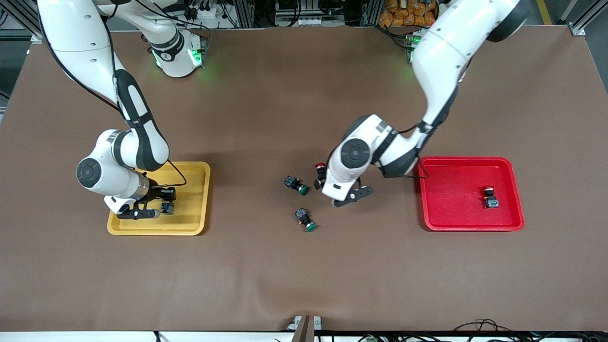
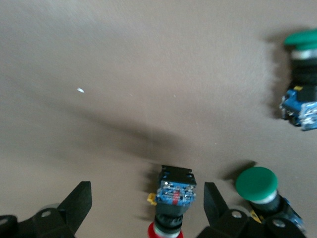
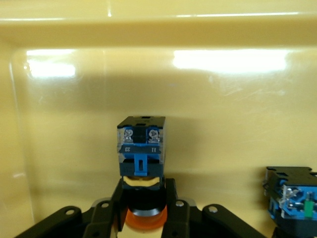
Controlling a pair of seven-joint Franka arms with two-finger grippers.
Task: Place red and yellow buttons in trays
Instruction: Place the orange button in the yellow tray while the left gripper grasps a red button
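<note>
On my feed, a yellow-orange-capped push-button switch (image 3: 141, 148) sits between the opening fingers (image 3: 118, 206) of my right gripper (image 1: 164, 199), low inside the shallow yellow plastic tray (image 1: 195, 223), with a second black-bodied switch (image 3: 292, 198) just beside it. A red-capped switch (image 2: 173, 191) lies on the brown surface (image 1: 285, 266) between the wide-open fingers (image 2: 79, 203) of my left gripper (image 2: 146, 208), two green-capped switches (image 1: 305, 219) near it. Another red-capped switch (image 1: 490, 197) rests in the red tray (image 1: 446, 223).

Yellow tray (image 1: 199, 199) – red tray (image 1: 451, 199)
</note>
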